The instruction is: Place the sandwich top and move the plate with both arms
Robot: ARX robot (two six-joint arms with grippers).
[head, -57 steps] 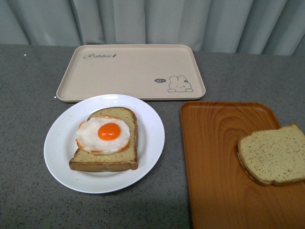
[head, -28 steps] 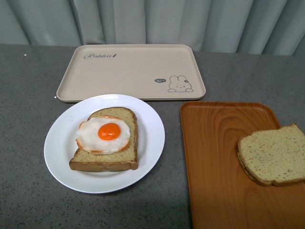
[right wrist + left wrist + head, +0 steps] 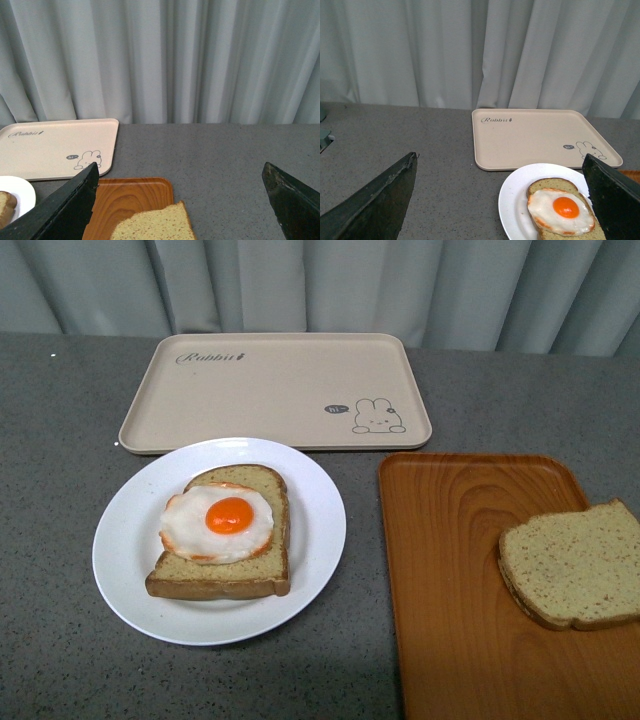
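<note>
As the jaws stand: you have both pairs spread wide and holding nothing. The left gripper (image 3: 499, 156) looks toward the plate and the right gripper (image 3: 180, 165) toward the orange tray. Neither arm shows from the front.
Sandwich top (image 3: 572, 565): it lies flat on the right part of the orange tray (image 3: 450, 540), with its right edge running out of the front picture, well apart from the plate.
Plate (image 3: 125, 540): it sits left of the orange tray. Its far rim is at the near edge of the beige rabbit tray (image 3: 270, 390); you cannot tell whether they touch.
On the plate: one bread slice (image 3: 225, 575) bearing a fried egg (image 3: 218, 522).
Stage: by my reading, nothing is started, and the top has not yet been picked up.
Risk at the pick: the slice lies flat and looks soft. A hard pinch could crush it, and a shallow one could let it slip. Fingers coming in low could also catch the tray's raised rim.
Risk at the placing: the egg is domed at the yolk, so a top let go off-centre may tilt or slide off.
Risk at the move: the plate is glossy and shallow. If your two arms rise unevenly it will tip and the sandwich will shift, and a push toward the far side would knock it against the rabbit tray.
</note>
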